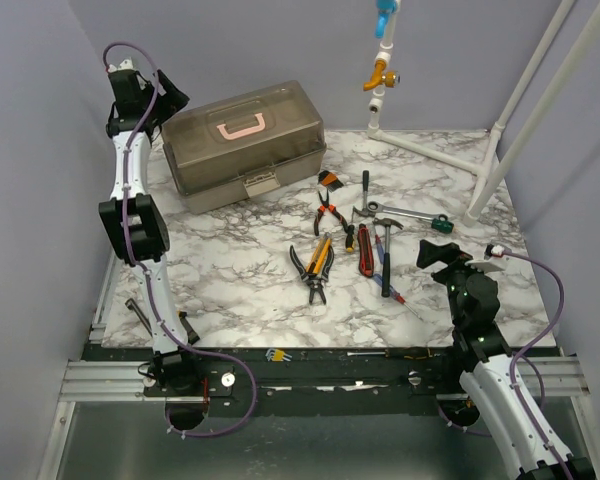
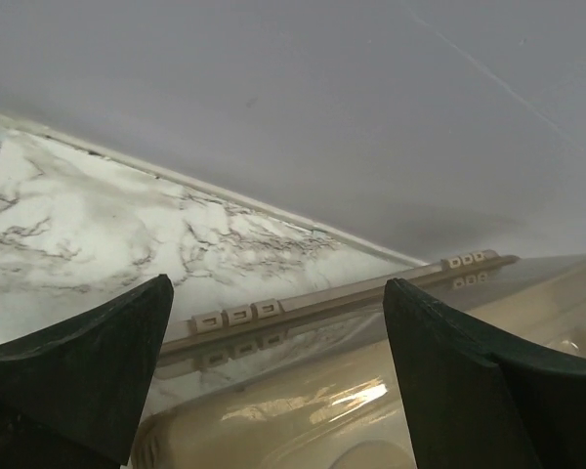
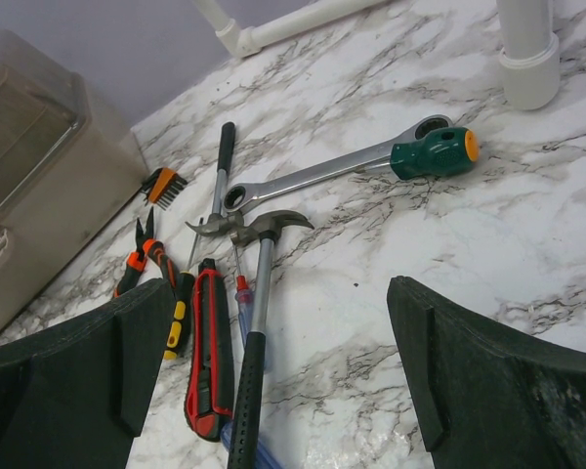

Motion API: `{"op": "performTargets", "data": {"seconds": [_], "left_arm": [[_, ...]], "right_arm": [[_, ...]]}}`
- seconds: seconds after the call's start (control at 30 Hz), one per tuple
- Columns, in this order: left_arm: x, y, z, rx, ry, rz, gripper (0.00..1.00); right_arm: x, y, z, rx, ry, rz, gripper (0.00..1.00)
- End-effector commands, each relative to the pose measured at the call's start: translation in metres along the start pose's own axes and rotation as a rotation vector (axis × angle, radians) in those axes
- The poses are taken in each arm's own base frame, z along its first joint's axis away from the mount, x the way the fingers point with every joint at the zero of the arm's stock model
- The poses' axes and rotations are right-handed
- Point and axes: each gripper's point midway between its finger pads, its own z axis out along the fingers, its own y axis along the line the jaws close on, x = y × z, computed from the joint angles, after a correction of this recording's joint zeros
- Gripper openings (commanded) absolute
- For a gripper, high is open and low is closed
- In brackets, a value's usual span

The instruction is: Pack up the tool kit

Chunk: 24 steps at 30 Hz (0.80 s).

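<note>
The tool kit's grey-brown toolbox (image 1: 245, 145) stands shut at the back left, pink handle (image 1: 242, 126) on its lid. My left gripper (image 1: 168, 100) is open and empty above the box's back left corner; in the left wrist view (image 2: 275, 293) the lid's hinged rear edge (image 2: 322, 305) lies between the fingers. Loose tools lie mid-table: black pliers (image 1: 313, 265), orange pliers (image 1: 328, 213), red knife (image 1: 364, 250), hammer (image 1: 384, 255), wrench (image 1: 400, 215). My right gripper (image 1: 435, 253) is open and empty just right of them; its view (image 3: 280, 293) shows the hammer (image 3: 259, 293) and knife (image 3: 207, 352).
A white pipe frame (image 1: 495, 150) stands at the back right, with an orange and blue fitting (image 1: 380, 70) hanging above. A green-handled tool (image 1: 442, 224) lies by the wrench. Small hex keys (image 1: 276, 354) lie at the near edge. Dark tools (image 1: 140, 315) lie by the left rail.
</note>
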Motion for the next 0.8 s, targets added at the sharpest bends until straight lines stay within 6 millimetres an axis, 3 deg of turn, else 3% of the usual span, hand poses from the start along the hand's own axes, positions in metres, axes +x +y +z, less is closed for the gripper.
{"op": "performTargets", "data": {"seconds": [0.0, 0.2, 0.37, 0.77], "left_arm": [[0.001, -0.027, -0.008, 0.183, 0.057, -0.097, 0.9], [0.02, -0.028, -0.024, 0.186, 0.14, -0.079, 0.87], [0.041, -0.05, -0.041, 0.327, 0.22, -0.09, 0.83], [0.089, -0.058, -0.088, 0.315, 0.367, -0.116, 0.76]], "right_arm": [[-0.003, 0.005, 0.0, -0.024, -0.012, 0.002, 1.0], [-0.003, 0.005, 0.0, -0.025, -0.011, 0.002, 1.0], [-0.002, 0.007, 0.0, -0.035, -0.004, -0.001, 1.0], [-0.002, 0.006, 0.0, -0.03, -0.005, 0.0, 1.0]]}}
